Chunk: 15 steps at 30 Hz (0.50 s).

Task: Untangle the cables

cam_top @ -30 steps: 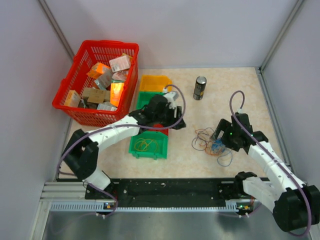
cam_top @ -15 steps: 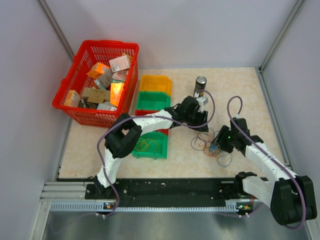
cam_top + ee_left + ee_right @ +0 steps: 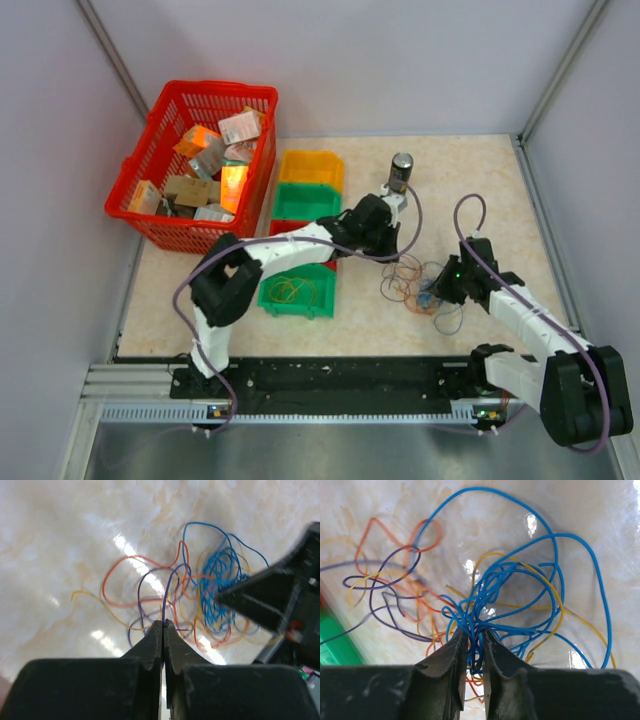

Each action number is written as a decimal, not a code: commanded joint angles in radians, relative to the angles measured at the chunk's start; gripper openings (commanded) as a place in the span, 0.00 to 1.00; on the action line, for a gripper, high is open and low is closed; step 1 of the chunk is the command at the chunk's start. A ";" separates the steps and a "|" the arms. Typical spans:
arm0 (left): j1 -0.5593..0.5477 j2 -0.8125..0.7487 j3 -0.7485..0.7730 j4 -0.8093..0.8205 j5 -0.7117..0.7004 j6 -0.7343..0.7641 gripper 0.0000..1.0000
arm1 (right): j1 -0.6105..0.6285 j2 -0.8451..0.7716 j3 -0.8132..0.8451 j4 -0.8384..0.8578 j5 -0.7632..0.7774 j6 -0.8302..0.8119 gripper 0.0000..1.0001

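Observation:
The cables (image 3: 410, 283) lie as a loose tangle of orange, blue, purple and yellow wire on the pale table, right of centre. My left gripper (image 3: 164, 624) reaches in from the left and is shut on a purple cable (image 3: 167, 592) that rises straight from its tips. My right gripper (image 3: 475, 636) comes from the right, its jaws shut on a bunch of blue cable (image 3: 492, 587) strands. In the top view the left gripper (image 3: 393, 252) and the right gripper (image 3: 434, 291) sit on opposite sides of the tangle. Orange cable (image 3: 120, 564) loops lie loose between them.
A red basket (image 3: 215, 88) of boxes stands at the back left. A row of yellow (image 3: 311, 158), green and red bins runs forward, ending in a green bin (image 3: 298, 312) holding thin loops. A dark can (image 3: 401, 172) stands behind the tangle. Walls close in left and right.
The left arm has swung right from over the bins to the tangle and shut on the purple cable. The right gripper has closed on the blue strands.

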 commanded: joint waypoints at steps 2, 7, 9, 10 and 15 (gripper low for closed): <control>0.000 -0.451 -0.095 -0.022 -0.200 0.113 0.00 | -0.048 0.038 -0.027 0.052 0.049 0.057 0.09; 0.000 -0.806 -0.184 0.045 -0.358 0.211 0.00 | -0.126 0.015 -0.042 0.055 0.094 0.077 0.06; 0.000 -0.906 -0.212 0.093 -0.367 0.250 0.00 | -0.202 0.010 -0.050 0.057 0.073 0.096 0.06; 0.002 -0.939 -0.212 0.102 -0.361 0.261 0.00 | -0.244 0.010 -0.054 0.065 0.057 0.102 0.06; 0.000 -0.986 -0.166 0.073 -0.360 0.248 0.00 | -0.342 0.001 -0.004 0.059 0.023 0.054 0.07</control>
